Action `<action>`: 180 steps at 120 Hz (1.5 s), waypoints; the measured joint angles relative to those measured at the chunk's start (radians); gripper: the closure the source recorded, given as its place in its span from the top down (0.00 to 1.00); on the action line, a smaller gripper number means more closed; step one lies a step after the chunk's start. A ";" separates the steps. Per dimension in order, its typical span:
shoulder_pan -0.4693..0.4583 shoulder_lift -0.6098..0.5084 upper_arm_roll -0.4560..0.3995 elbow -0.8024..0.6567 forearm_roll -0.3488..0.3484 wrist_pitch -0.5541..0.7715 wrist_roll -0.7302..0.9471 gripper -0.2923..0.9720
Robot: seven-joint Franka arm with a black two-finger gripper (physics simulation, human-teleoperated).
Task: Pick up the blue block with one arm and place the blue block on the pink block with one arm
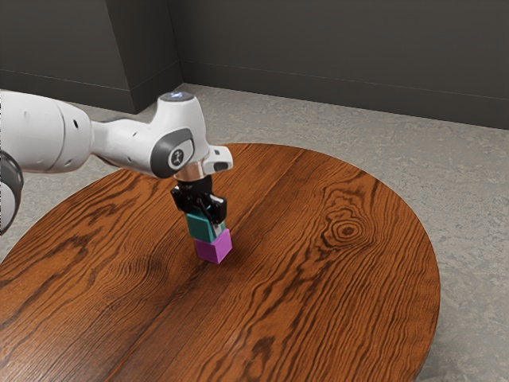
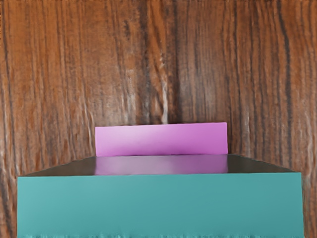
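Gripper (image 1: 203, 212) is clenched on the blue block (image 1: 201, 228), fingers on two opposite sides. The blue block stands directly over the pink block (image 1: 215, 247), apparently touching it, near the middle of the round wooden table (image 1: 342, 278).

- A round desk (image 1: 334, 263) of glossy reddish-brown wood with bold dark grain and a knot ring.
- Pale grey speckled floor (image 1: 453, 167) around it.
- Dark grey walls (image 1: 334, 40) behind, one corner (image 1: 131, 56) jutting forward toward the desk.
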 joint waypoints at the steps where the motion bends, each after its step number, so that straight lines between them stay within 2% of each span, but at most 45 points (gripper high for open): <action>1: 0.000 0.001 0.000 0.000 0.000 0.000 0.000 0.51; 22: 0.000 0.021 0.000 0.041 0.000 0.000 0.002 0.51; 64: 0.002 -0.001 0.000 0.001 -0.004 0.000 0.000 0.51; 90: 0.001 -0.005 0.000 0.005 -0.009 -0.002 0.011 0.66; 112: -0.010 -0.128 0.000 0.000 0.014 -0.010 0.015 0.72; 119: -0.026 -0.202 0.000 -0.016 0.016 -0.025 -0.004 0.74; 134: -0.072 -0.386 0.009 -0.015 -0.021 -0.150 -0.194 0.75; 144: -0.140 -0.471 0.070 0.063 -0.032 -0.310 -0.363 0.76; 159: -0.062 -0.562 0.093 0.143 0.013 -0.536 -0.628 0.76; 180: -0.054 -0.584 0.141 0.127 0.043 -0.729 -0.921 0.77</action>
